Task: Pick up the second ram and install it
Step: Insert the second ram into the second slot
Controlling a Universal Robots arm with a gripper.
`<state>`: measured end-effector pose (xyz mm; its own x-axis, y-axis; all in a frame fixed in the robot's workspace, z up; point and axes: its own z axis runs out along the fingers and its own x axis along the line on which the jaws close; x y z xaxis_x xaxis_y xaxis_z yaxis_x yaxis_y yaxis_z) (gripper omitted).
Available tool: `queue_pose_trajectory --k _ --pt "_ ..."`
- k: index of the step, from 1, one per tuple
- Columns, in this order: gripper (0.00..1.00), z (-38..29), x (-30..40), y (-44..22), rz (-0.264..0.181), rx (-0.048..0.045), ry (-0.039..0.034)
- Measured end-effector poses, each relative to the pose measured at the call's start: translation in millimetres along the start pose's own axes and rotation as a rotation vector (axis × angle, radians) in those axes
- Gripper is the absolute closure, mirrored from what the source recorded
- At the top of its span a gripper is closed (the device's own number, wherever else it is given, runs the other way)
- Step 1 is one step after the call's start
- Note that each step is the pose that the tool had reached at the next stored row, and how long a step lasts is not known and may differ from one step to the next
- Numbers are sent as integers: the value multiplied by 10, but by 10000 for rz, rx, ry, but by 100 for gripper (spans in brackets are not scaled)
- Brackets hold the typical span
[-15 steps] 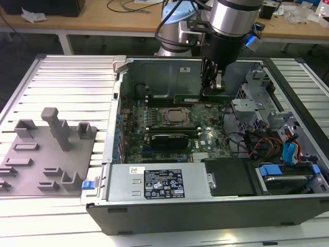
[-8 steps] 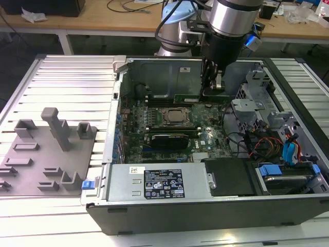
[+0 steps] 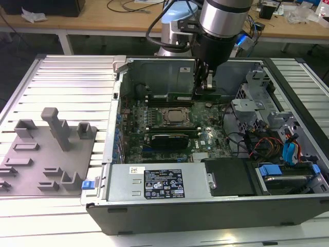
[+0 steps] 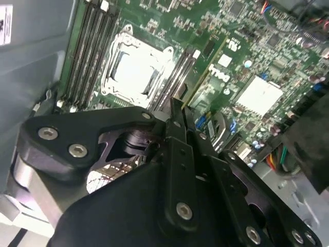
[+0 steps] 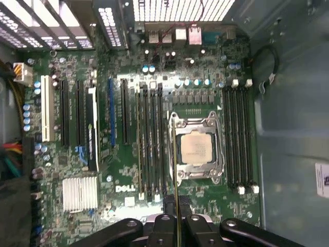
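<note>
The second ram [image 5: 176,175] is held edge-on between the closed fingers of the gripper [image 5: 177,218], just above the slot rails [image 5: 151,139] beside the processor socket [image 5: 198,149]. It is judged light, stiff and fragile; the bare long edges are best gripped, not the chips.

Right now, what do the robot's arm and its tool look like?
The arm is a silver-grey metal tube with a pale blue joint cap behind it and black cables looping beside it. Below sits a black wrist block. The tool is matte black: flat angular linkage plates joined by silver bolts, narrowing to thin fingers.
</note>
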<state>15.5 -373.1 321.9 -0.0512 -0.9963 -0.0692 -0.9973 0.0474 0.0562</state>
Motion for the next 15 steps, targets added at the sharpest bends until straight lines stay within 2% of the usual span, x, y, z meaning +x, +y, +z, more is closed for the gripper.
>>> queue_pose_trajectory --k 2,9,15 --pt "87 13 3 29 0 0 -1" --pt "87 49 6 46 1 0 -4" --pt "87 177 17 86 -1 -1 -1"
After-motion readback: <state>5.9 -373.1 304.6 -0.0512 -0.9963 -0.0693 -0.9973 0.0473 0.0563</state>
